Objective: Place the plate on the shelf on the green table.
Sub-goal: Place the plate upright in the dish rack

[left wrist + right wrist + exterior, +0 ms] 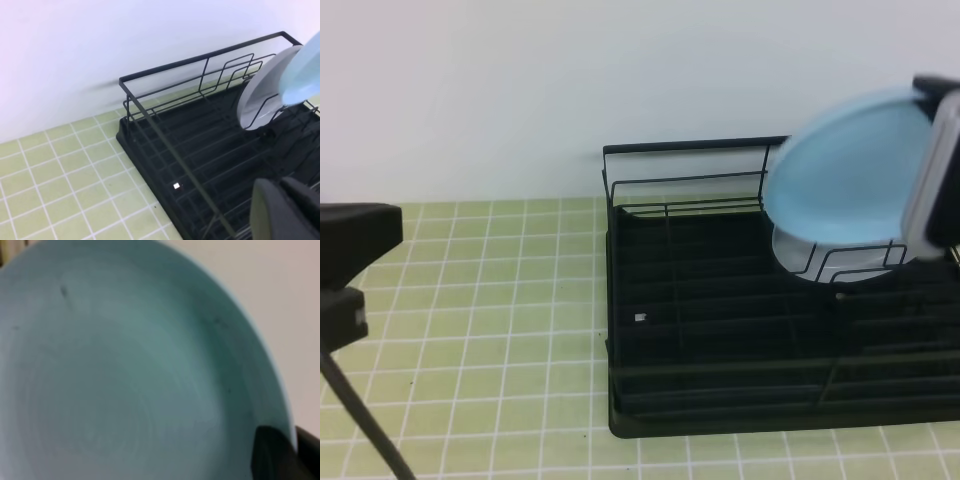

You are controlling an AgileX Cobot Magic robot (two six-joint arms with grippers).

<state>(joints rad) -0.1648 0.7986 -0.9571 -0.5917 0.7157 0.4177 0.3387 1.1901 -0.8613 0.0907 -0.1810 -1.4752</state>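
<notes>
The round, smooth, sky-blue shallow plate, tilted on edge with faint dark scuffs, is clamped at its three-o'clock rim by the right gripper.

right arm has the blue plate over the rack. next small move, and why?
Probably lower the plate into a free divider slot of the shelf, beside the grey-white plate already standing there. The right pincer is shut on the plate's rim, holding it tilted above the rack's back right corner, not yet seated between wires.

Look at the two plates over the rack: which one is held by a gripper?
The light blue plate, tilted in the air in the right gripper. The grey-white plate stands between the shelf's wire dividers.
</notes>
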